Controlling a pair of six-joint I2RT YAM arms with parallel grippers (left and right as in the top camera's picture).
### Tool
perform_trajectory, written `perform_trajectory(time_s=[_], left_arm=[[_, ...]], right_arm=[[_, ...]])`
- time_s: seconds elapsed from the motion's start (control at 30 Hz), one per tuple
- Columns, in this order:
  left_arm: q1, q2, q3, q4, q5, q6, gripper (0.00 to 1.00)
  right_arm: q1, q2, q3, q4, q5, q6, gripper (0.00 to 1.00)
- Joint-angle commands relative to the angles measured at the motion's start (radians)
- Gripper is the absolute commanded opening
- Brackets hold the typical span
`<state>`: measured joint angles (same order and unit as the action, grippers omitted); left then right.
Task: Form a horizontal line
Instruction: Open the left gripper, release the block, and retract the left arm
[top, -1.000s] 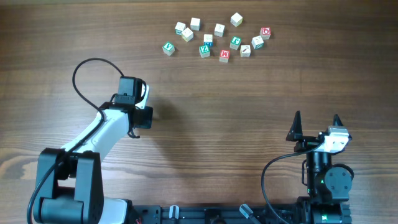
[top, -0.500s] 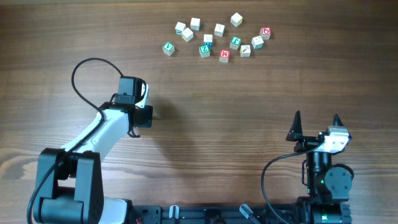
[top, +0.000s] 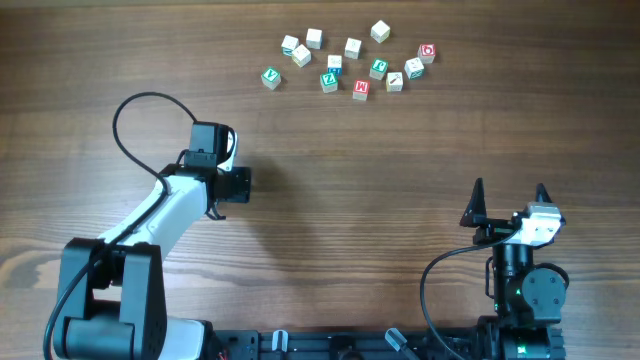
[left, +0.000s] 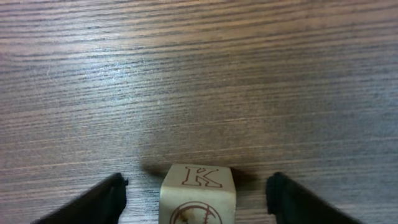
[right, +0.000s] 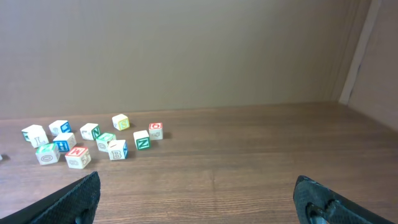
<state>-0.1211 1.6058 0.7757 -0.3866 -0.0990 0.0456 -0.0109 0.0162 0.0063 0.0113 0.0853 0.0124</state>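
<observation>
A pale cube with a brown "K" (left: 199, 198) rests on the table between the open fingers of my left gripper (left: 196, 184), and neither finger touches it. In the overhead view my left gripper (top: 233, 180) hides this cube. The red "M" cube (top: 361, 88) lies at the near edge of the far cluster and also shows in the right wrist view (right: 78, 154). A blue-marked cube (top: 334, 63) sits in the cluster and shows in the right wrist view (right: 64, 142). My right gripper (top: 509, 190) is open and empty, far from all cubes, as the right wrist view (right: 198, 186) shows.
Several other letter cubes lie loosely clustered at the far middle of the table, among them green-lettered ones (top: 270, 76) and one with a red round letter (top: 427, 51). A wall stands beyond the table's far edge (right: 186, 56).
The dark jaw part of my left gripper now reaches slightly further right than before. The cube cluster and the right arm have not moved.
</observation>
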Motion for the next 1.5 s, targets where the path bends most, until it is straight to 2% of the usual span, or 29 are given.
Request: perform_trajectory(time_s=[0.0,0.1,0.53,0.73,0.9,1.17,1.47], left_arm=[[0.008,-0.023,0.023,0.003,-0.002,-0.002,0.92],[0.008,-0.114,0.063,-0.029,-0.001,-0.002,1.0],[0.008,-0.697,0.091,-0.186,0.054,-0.002,1.0],[0.008,-0.887,0.091,-0.295,0.054,-0.002,1.0],[0.008,-0.964,0.091,-0.401,0.054,-0.002,1.0],[0.008,-0.97,0.091,-0.609,0.054,-0.002,1.0],[0.008,-0.97,0.138,-0.68,0.054,-0.033,1.0]], right_arm=[[0.005,-0.009,-0.001,0.002,-0.016,-0.012,1.0],[0.005,-0.009,-0.001,0.002,-0.016,-0.011,1.0],[0.005,-0.009,-0.001,0.002,-0.016,-0.012,1.0],[0.005,-0.009,-0.001,0.002,-0.016,-0.012,1.0],[0.005,-0.009,-0.001,0.002,-0.016,-0.012,1.0],[0.005,-0.009,-0.001,0.002,-0.016,-0.011,0.99],[0.005,-0.009,-0.001,0.002,-0.016,-0.011,1.0]])
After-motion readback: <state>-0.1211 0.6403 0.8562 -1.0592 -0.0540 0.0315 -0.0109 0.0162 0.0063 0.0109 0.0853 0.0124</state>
